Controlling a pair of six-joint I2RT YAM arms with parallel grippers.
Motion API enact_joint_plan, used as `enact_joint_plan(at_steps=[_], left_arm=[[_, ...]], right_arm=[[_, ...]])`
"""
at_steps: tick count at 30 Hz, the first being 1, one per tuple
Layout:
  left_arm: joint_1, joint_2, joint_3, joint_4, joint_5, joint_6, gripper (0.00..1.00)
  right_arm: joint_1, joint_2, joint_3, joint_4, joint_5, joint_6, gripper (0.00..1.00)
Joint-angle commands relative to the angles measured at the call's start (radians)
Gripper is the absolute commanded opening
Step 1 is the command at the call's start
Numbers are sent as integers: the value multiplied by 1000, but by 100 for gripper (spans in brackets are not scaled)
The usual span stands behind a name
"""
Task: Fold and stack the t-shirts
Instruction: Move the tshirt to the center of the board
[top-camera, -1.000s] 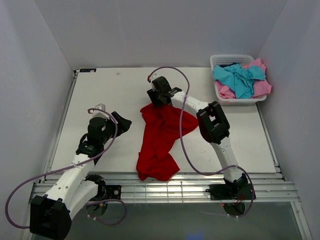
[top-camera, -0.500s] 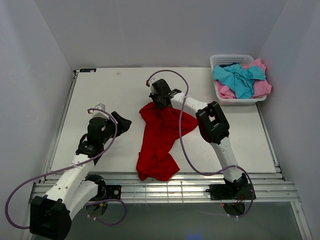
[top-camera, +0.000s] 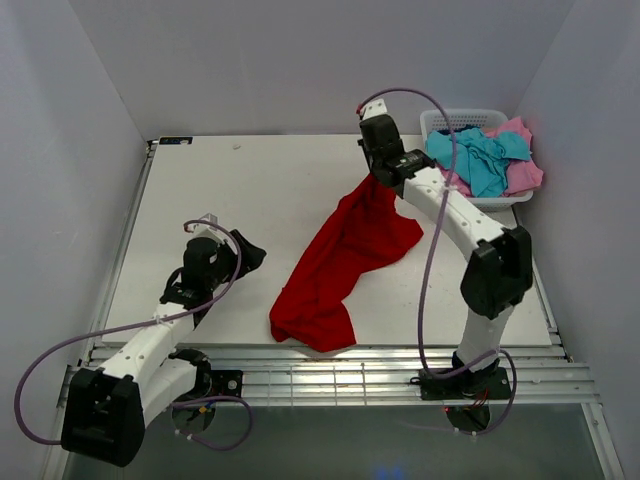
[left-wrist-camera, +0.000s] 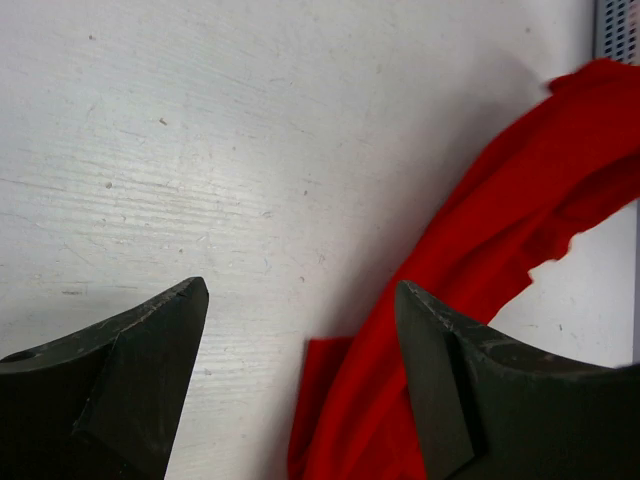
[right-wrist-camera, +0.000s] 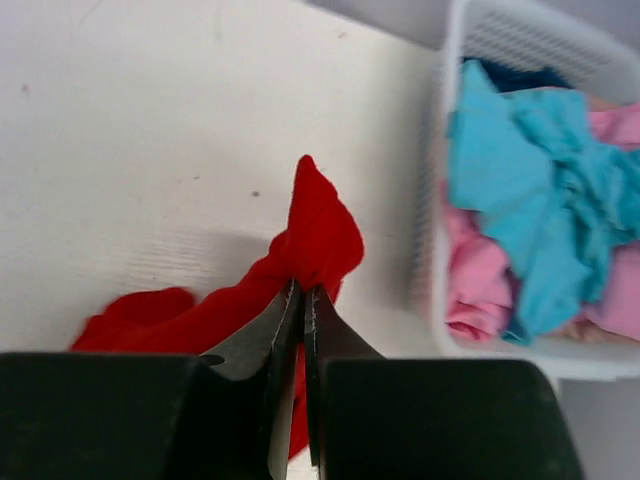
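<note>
One tool (right-wrist-camera: 297, 288), right, tight on red t-shirt (right-wrist-camera: 322, 235)

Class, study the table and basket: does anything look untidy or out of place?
The red shirt lies in a twisted strip, one end pinched by the right gripper. The blue shirt and pink shirt sit crumpled in the basket.

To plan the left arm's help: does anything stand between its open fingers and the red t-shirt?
Nothing visible. Only bare table lies between the left fingers and the red t-shirt, which the right fingers grip.
</note>
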Motion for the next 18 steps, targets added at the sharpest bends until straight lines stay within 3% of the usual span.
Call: enact_joint_plan(at_steps=[1,7,15,18], left_arm=[[1,82,-13,85,32,24,85],[-8,224,-2,134,92,46,80],[-50,173,-10,155,115,81,79],[-62,158,-2,160,118,81,79]], right_arm=[[15,-159,-40,-46,167,-9,8],[15,-271,-131,-193,303,96,8],[15,-351,-151,-462,506,279,8],[17,-405,-99,-445,427,258,8]])
